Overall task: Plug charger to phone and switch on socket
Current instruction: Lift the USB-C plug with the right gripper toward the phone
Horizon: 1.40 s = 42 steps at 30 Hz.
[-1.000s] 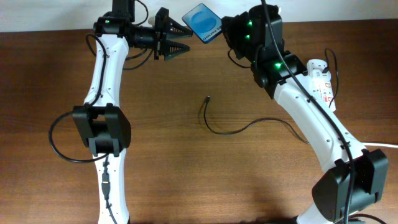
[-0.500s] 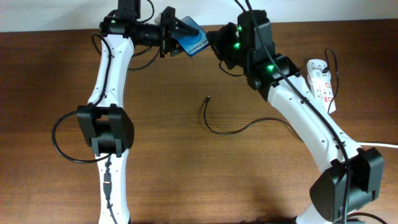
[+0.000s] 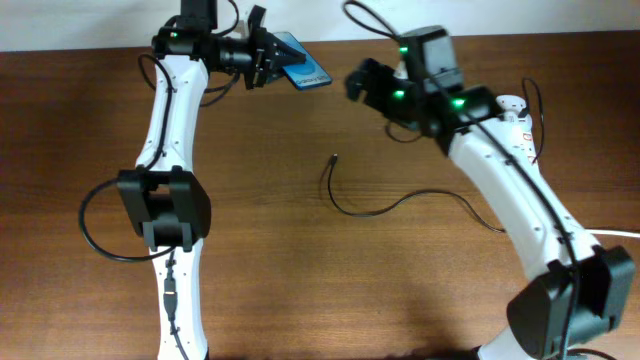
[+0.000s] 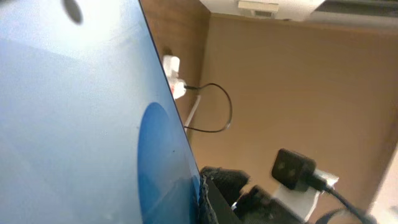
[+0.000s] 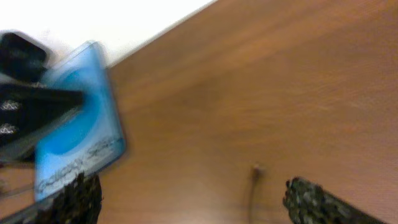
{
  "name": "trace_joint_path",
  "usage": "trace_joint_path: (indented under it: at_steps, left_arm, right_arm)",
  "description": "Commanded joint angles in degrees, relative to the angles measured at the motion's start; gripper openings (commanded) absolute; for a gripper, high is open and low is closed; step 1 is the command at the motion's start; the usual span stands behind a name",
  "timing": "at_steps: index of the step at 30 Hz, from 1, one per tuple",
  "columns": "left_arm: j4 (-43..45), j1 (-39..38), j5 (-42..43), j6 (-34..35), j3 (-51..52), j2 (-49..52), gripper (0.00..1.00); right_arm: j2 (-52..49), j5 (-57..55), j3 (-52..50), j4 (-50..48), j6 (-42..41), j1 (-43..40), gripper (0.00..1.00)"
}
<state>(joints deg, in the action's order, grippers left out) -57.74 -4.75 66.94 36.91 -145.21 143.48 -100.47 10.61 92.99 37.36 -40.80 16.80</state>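
Note:
The phone (image 3: pixel 301 61), blue all over, hangs above the table's far edge, and my left gripper (image 3: pixel 268 56) is shut on its left end. In the left wrist view the phone (image 4: pixel 74 112) fills the left side, with one dark fingertip (image 4: pixel 217 196) pressed on its edge. My right gripper (image 3: pixel 360 80) stands open just right of the phone, apart from it. Its wrist view shows the phone (image 5: pixel 78 124) beyond the spread gripper (image 5: pixel 199 205). The thin black charger (image 3: pixel 370 211) curls on the table, tip (image 3: pixel 334 158) pointing away. The white socket (image 3: pixel 518 132) lies at the far right.
A white wall strip runs behind the table's far edge (image 3: pixel 520 36). The socket's thick white cord (image 3: pixel 612 234) leaves at the right edge. Both arms' bases stand at the near side, the left arm (image 3: pixel 165 215) and the right arm (image 3: pixel 560 290).
The right gripper let go of the phone, opened wide and drew back toward the near side. The left gripper closed on the phone and now holds it alone.

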Motion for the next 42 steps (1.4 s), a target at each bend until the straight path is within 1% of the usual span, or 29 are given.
trace_joint_path:
  at_steps: [1, 2, 3, 4, 5, 6, 7, 8, 9, 14, 17, 26, 42]
  left_arm:
    - [-0.26, 0.22, 0.72, -14.75, -1.01, -0.35, 0.00]
    - [-1.03, 0.37, 0.59, -17.03, -1.01, -0.35, 0.00]
    - [-2.43, 0.92, -1.40, -18.38, -0.98, -0.35, 0.00]
    - [-6.32, 2.14, -9.73, -22.14, -1.01, -0.35, 0.00]
    - [-10.88, 2.89, -17.09, -22.71, -1.01, -0.35, 0.00]
    - [-15.89, 3.63, -21.55, -29.20, -1.01, -0.35, 0.00]
    - [-19.28, 3.80, -23.02, -34.53, -1.01, -0.35, 0.00]
    - [-21.20, 3.80, -23.28, -37.94, -1.01, -0.35, 0.00]
    - [-21.46, 3.80, -23.30, -38.77, -1.01, -0.35, 0.00]
    - [-20.79, 3.80, -23.28, -39.12, -1.01, -0.35, 0.00]
    - [-22.69, 3.80, -23.30, -39.15, -1.01, -0.35, 0.00]
    - [-20.68, 3.80, -23.30, -39.15, -1.01, -0.35, 0.00]
    - [-20.11, 3.80, -23.30, -39.15, -1.01, -0.35, 0.00]
  right_arm:
    - [2.01, 1.64, 0.33, 8.66, 17.46, -3.37, 0.98]
    - [1.25, 1.60, 0.28, 12.81, 25.83, -3.37, 0.98]
    - [0.37, 1.62, 0.28, 15.19, 28.89, -3.28, 0.98]
    - [-1.44, 2.32, 0.20, 17.05, 29.90, -3.26, 0.98]
    - [-3.21, 2.89, 0.17, 18.16, 29.88, -3.26, 0.98]
    - [-4.76, 2.89, 0.17, 18.82, 29.88, -3.28, 0.98]
    - [-6.03, 2.19, 0.17, 19.21, 29.88, -3.28, 0.98]
    - [-6.64, 1.75, 0.17, 19.21, 29.86, -3.37, 0.98]
    - [-6.73, 1.77, 0.17, 19.21, 29.86, -3.37, 0.98]
    - [-6.73, 1.79, 0.17, 19.21, 29.86, -3.37, 0.98]
    - [-6.73, 1.77, 0.17, 19.21, 29.86, -3.37, 0.98]
    - [-6.73, 1.77, 0.17, 19.23, 29.86, -3.37, 0.98]
    - [-6.73, 1.77, 0.17, 19.23, 29.86, -3.37, 0.98]
